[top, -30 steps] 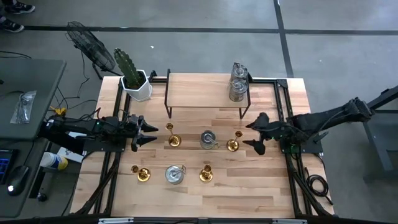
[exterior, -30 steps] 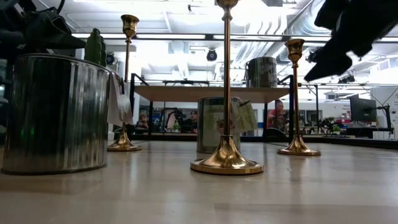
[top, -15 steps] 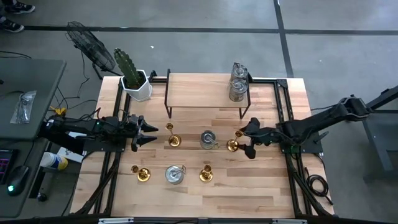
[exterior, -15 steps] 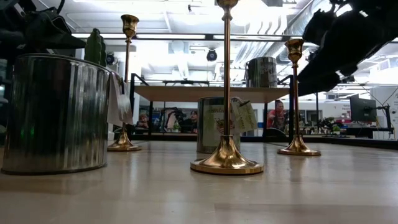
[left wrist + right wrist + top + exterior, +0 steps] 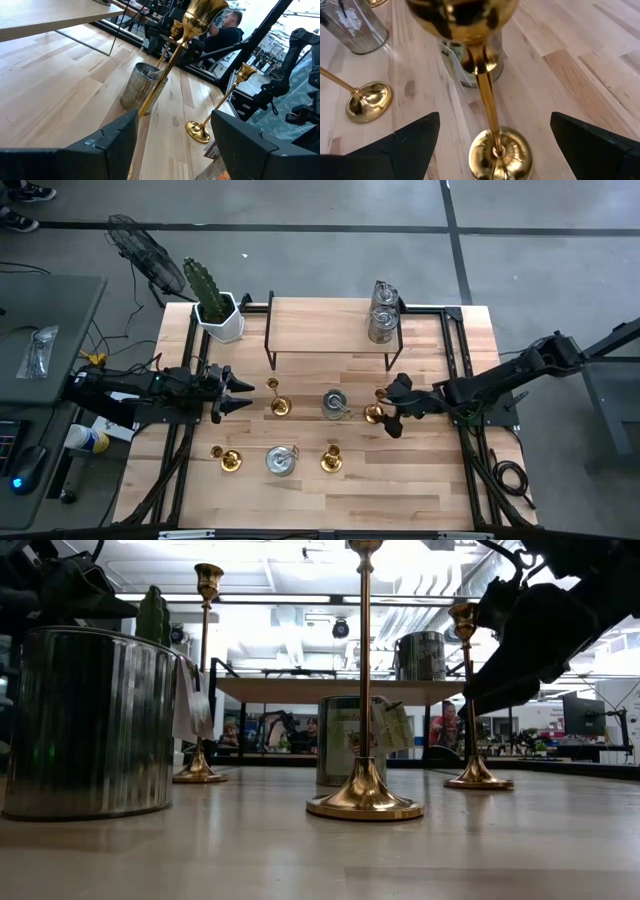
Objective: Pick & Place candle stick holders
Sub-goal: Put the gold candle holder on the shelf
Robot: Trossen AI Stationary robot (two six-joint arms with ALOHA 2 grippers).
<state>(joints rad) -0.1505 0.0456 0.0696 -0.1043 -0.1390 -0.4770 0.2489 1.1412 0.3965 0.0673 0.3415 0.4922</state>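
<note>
We've got the right gripper (image 5: 393,412) wide open, empty, straddling the gold candlestick (image 5: 375,412) stem to clamp it.

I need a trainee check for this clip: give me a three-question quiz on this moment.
1. True or false: the right gripper has closed on a candlestick.
2. How many silver cups stand on the shelf? A one, B two, C four.
3. Where is the left gripper?

Key:
1. False: open, its fingers either side of the stem.
2. B: the two cups.
3. At the table's left edge, open, facing another candlestick.
</note>
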